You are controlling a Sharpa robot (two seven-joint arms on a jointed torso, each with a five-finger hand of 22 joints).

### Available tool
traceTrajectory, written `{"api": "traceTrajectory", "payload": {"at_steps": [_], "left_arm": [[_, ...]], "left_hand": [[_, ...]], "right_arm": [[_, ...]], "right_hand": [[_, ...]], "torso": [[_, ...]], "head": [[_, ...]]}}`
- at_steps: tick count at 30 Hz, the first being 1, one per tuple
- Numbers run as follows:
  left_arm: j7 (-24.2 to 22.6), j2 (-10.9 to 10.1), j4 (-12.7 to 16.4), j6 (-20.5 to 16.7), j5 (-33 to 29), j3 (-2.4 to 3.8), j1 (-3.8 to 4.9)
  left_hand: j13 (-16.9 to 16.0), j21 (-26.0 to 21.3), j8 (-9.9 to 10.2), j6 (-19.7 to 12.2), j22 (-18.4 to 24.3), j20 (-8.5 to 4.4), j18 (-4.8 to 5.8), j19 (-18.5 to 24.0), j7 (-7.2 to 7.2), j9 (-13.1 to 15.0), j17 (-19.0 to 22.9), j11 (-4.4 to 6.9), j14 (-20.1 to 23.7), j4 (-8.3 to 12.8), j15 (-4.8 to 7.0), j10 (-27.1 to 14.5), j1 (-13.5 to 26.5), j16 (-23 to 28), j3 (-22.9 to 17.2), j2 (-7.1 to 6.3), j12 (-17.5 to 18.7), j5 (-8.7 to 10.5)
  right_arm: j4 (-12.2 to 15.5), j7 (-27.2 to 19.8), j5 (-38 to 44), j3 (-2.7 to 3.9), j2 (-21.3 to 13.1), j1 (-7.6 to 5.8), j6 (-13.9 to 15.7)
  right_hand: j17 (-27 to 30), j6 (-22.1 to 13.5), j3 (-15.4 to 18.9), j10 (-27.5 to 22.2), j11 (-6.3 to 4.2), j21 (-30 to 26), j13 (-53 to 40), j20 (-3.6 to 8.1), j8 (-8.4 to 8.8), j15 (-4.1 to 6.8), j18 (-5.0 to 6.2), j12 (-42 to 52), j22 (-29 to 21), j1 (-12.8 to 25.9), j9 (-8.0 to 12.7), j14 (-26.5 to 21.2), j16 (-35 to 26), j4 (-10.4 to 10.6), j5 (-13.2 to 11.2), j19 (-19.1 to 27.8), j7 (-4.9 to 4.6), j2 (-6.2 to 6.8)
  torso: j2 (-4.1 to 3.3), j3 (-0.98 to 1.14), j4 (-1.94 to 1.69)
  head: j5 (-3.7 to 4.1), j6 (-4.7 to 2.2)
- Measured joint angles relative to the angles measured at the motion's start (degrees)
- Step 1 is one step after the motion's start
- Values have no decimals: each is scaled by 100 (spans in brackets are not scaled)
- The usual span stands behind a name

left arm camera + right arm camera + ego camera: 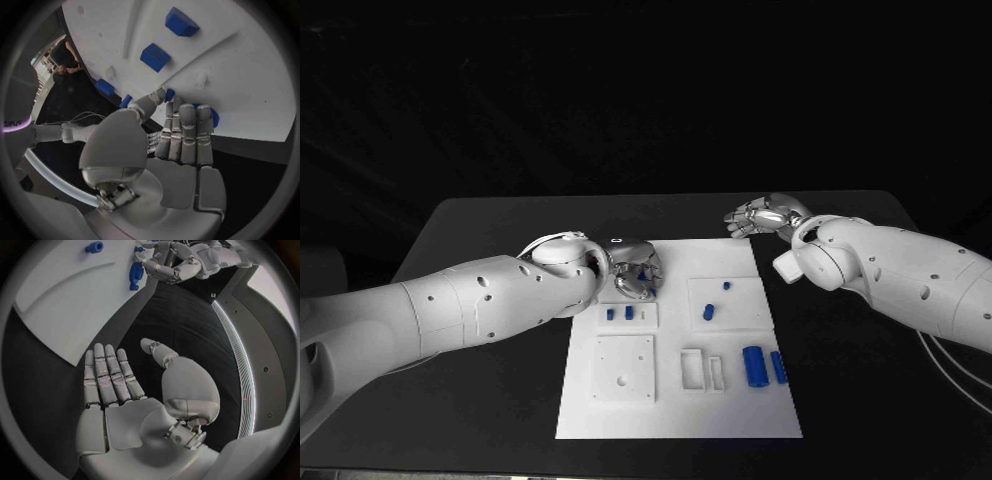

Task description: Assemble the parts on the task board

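The white task board (682,400) lies mid-table. My left hand (635,268) hangs over its far left corner, fingers bent down. In the left wrist view the fingers (184,132) and thumb close round a blue part (214,117) that peeks out on both sides of them; whether it is off the board I cannot tell. Two small blue parts (620,313) stand just nearer than that hand, and two more (708,312) sit in the far right panel. Two blue cylinders (762,367) lie at the near right. My right hand (764,215) is off the board's far right corner, its palm (134,425) bare and fingers spread.
A raised white square plate (625,368) and a narrow slotted frame (702,370) take up the board's near half. Black table (488,230) surrounds the board on all sides. The right wrist view shows the board's edge (69,300) and my left hand (181,262) beyond it.
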State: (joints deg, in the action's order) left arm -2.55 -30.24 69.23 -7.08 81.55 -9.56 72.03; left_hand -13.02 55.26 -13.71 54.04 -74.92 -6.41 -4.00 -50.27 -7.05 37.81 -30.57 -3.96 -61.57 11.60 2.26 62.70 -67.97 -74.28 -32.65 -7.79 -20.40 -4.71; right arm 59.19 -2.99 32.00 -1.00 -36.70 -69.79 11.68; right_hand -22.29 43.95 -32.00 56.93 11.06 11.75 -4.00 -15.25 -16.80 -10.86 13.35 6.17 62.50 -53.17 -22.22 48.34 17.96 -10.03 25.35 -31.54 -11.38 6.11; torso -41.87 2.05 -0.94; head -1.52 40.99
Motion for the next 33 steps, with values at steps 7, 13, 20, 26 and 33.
{"api": "traceTrajectory", "payload": {"at_steps": [7, 13, 20, 26, 33], "left_arm": [[5, 1, -8, -1, 0, 3, -9], [6, 25, -36, -2, 2, -1, -18], [-14, 27, -40, -97, 4, -110, 22], [-46, 25, -43, -198, 3, -153, 28], [-57, -5, -7, -301, 5, -172, 12]], "left_hand": [[-26, 20, -26, 136, 0, -32, -5, -34, 10, -29, -16, 37, -25, 88, 23, 99, -46, -45, -25, 93, -25, -23], [-23, 42, -33, 146, 1, -33, -6, -34, 20, -36, -16, 37, -25, 114, 23, 100, -51, -45, -36, 99, -28, -22], [-12, 42, -50, 149, 1, -32, -85, -34, 24, -91, -23, 27, -45, 182, 2, 87, -51, -89, -40, 98, 45, -22], [74, 103, -50, 161, 2, -65, -90, -188, -3, -108, -23, 66, -217, 222, 67, 279, -93, -137, -79, 139, 172, -65], [37, 248, -143, 463, -3, -137, -86, -443, 111, -122, -56, 238, -507, 279, 219, 664, -220, -287, -310, 233, 206, 55]], "right_arm": [[4, 0, -1, 0, 4, 0, -18], [12, 0, -2, 0, 1, 0, -37], [36, 2, -6, 0, 0, 0, -50], [46, 2, -7, 0, 0, 0, -54], [43, 2, -8, 0, -4, 0, -55]], "right_hand": [[7, 0, 69, 0, 0, -7, 0, 0, -28, 12, -1, 0, 10, 38, 3, -24, 0, -16, 151, 0, 0, -23], [6, 0, 69, 0, 0, -7, 0, 0, -28, 12, -1, -22, 10, 38, 4, -24, 0, -16, 151, 0, 0, -23], [11, 0, 84, 0, 0, -7, 0, 0, -28, 12, 0, -22, 15, 38, 8, -24, 0, -31, 150, 0, 0, -23], [11, 0, 84, 0, 0, -7, 0, -15, -28, 12, 0, -22, 15, 37, 8, -23, 0, -32, 150, 15, 0, -23], [11, 0, 84, 0, 0, -7, 0, -15, -28, 12, -1, -22, 14, 37, 8, -23, 0, -32, 173, 15, 0, -23]], "torso": [[-2, 0, -2], [-2, 0, -3], [-1, -1, -1], [-1, 1, -1], [1, 0, -2]], "head": [[2, 22], [8, 30], [25, 42], [34, 54], [37, 58]]}}
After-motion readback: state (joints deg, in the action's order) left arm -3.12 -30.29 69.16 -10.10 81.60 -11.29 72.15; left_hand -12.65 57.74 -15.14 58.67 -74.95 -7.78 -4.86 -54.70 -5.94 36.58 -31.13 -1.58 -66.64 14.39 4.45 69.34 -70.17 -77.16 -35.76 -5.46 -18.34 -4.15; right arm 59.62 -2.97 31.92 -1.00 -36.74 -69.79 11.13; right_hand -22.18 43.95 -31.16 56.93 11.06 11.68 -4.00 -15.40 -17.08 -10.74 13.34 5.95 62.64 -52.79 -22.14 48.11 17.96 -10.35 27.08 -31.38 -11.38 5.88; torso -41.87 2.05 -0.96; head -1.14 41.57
